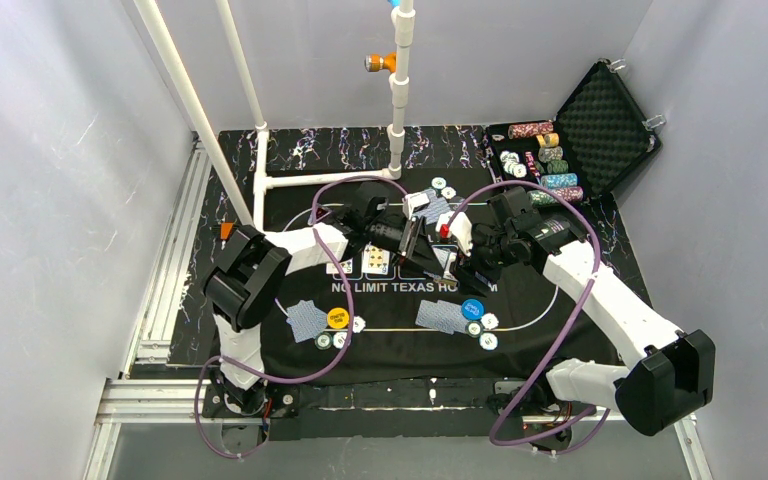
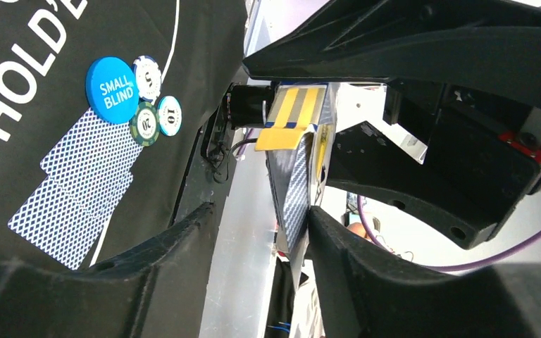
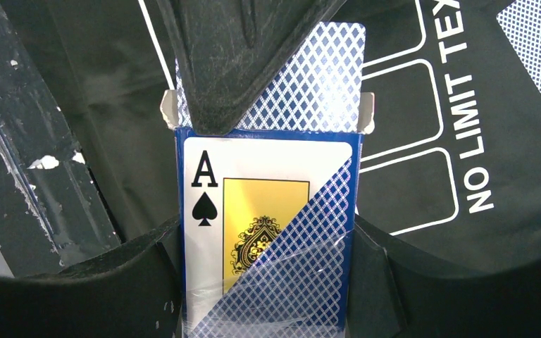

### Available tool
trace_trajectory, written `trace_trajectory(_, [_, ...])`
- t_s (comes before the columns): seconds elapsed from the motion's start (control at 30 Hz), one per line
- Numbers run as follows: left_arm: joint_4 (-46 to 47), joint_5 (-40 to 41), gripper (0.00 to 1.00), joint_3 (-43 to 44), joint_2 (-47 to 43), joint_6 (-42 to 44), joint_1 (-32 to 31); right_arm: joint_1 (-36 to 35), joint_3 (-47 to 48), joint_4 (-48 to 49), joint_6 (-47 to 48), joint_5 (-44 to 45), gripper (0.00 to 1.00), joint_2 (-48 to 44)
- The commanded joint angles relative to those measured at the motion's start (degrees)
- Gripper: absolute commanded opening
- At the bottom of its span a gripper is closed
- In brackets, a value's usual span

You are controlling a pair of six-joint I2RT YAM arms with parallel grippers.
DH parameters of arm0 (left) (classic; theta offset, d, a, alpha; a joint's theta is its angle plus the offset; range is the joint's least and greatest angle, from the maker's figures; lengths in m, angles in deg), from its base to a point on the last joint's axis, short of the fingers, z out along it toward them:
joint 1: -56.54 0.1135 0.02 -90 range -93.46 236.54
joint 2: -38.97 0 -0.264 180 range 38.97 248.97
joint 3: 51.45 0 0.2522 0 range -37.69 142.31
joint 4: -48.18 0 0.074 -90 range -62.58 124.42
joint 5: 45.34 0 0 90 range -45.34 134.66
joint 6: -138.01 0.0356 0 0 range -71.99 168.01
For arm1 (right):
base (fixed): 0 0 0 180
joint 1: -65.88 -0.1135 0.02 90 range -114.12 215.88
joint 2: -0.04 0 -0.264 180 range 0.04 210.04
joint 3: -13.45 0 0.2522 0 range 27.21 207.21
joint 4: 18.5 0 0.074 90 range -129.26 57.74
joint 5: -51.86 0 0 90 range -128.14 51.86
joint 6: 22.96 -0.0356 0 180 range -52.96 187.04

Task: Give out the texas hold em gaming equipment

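Top external view: my left gripper (image 1: 412, 232) and right gripper (image 1: 460, 250) meet nose to nose above the middle of the black printed felt mat (image 1: 400, 345), and I see little free room between them. Two groups lie near the mat's front edge. On the left, a round yellow button disc (image 1: 337, 318) sits beside face-down blue-backed cards (image 1: 307, 320) and small round poker chips (image 1: 340, 340). On the right, a round blue button disc (image 1: 472, 308) has its own cards and chips. Both groups lie well apart from the grippers. The open black foam-lined case (image 1: 600, 125) stands off the mat's far right corner, and a white pipe frame (image 1: 260, 160) borders the far left.

Left wrist view: my left jaws stand apart. A single blue-patterned playing card (image 2: 296, 190), seen edge-on, lies against one finger with open space to the other, so I read it as not pinched.

Right wrist view: my right jaws are closed on both long sides of the blue card box printed with an ace of spades (image 3: 268, 211). The card sticks out of its open top, and a black left finger (image 3: 239, 56) lies across the card's back.
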Motion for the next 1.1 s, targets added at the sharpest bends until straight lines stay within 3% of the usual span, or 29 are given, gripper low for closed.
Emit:
trace_trajectory(0.0, [4.9,-1.7,0.45,-1.9,-3.1,-2.7,1.0,-0.2,1.0,1.3,1.1,-2.4,0.01,-2.2])
trace_trajectory(0.2, [6.6,-1.2,0.35,-3.4,-3.7,-3.7,2.3,-0.2,1.3,1.1,1.1,-2.6,0.01,-2.3])
trace_trajectory(0.57, [6.6,0.6,0.33,-4.9,-6.7,-1.6,3.8,-0.2,1.3,1.0,1.0,-3.0,0.01,-1.6])
trace_trajectory(0.83, [6.6,2.0,0.13,-5.8,-9.7,-0.1,4.2,-0.2,0.9,1.3,0.8,-2.6,0.01,-1.3])
trace_trajectory(1.07, [6.7,2.6,0.12,-6.1,-11.2,1.0,4.9,-0.2,0.6,1.2,0.7,-2.0,0.01,-1.5])
